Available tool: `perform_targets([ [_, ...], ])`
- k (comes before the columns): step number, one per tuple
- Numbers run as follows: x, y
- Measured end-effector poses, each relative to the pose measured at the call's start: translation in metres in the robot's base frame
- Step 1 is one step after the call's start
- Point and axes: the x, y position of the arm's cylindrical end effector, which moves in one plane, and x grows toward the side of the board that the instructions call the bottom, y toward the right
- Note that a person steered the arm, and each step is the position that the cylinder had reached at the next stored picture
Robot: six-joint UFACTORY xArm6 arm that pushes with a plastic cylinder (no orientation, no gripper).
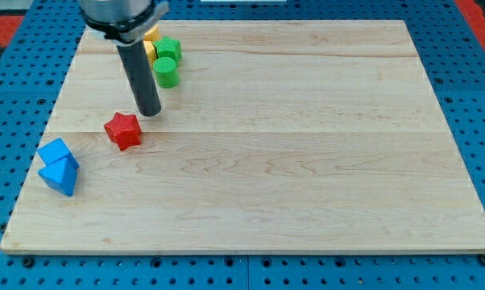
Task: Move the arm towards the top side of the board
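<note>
Wooden board (291, 145) on blue pegboard (476, 97). Landmark: red star block (122, 130). My tip (149, 112), a bare rod holding nothing, sits just upper-right of it. Green cylinder (165, 72), further green block (169, 48) and yellow block (150, 44) above; 2 blue blocks (59, 167) lower-left.

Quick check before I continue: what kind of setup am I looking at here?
Likely a lab tabletop rig: a pale wooden board lies on a blue perforated base, with toy blocks such as the red star. My tip stands just up-right of that star.
</note>
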Motion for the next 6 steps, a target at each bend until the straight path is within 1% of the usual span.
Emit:
perform_targets([
  [1, 0.017, -0.022],
  [2, 0.022, -0.066],
  [3, -0.002, -0.016],
  [4, -0.023, 0.107],
  [5, -0.076, 0.166],
  [6, -0.126, 0.126],
])
